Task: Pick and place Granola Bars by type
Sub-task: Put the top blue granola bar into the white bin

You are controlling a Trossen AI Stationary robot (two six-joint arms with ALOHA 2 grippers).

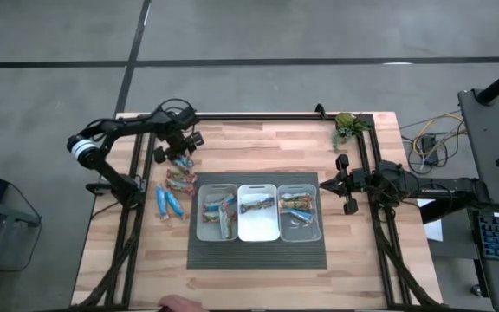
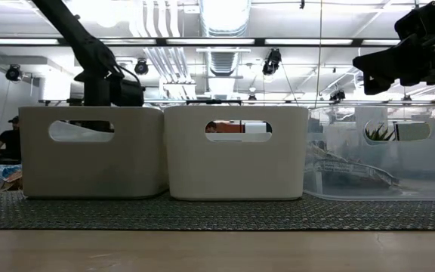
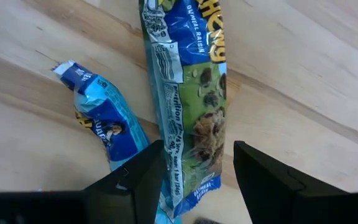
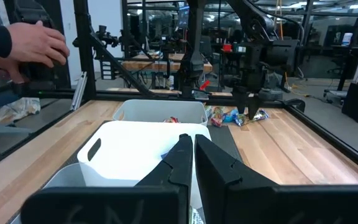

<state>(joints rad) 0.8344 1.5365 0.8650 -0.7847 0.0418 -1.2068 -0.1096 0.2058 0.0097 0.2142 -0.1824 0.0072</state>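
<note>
So the left gripper [image 3: 194, 171] was down over the loose pile at the left side of the butcher-block table [image 1: 362, 260], fingers spread apart on either side of a crinkly blue foil bar [image 3: 191, 106] with cookie-and-raisin art printed on it. The bar lay flat on the wood, and you couldn't really tell whether the fingers were actually touching it. A second blue bar [image 3: 101, 118], more crumpled and twisted at one end, lay just beside it on the planks.

The rest of the loose granola bars [image 1: 171, 186] were scattered on the wood to the left of the dark ribbed mat [image 1: 258, 256]. On that mat sat three rectangular plastic bins in a row: left bin [image 1: 203, 227], middle bin [image 1: 258, 232], right bin [image 1: 316, 232], the outer two with a few shiny wrapped bars inside, the middle one with just one. They all had slot handles cut in the short walls, and the right one was see-through.

The right gripper [image 4: 193, 155] hung off to the right of the bins, up above the table, fingers pressed together with nothing in them. A person's hand [image 4: 33, 46] was visible beyond the table edge.
</note>
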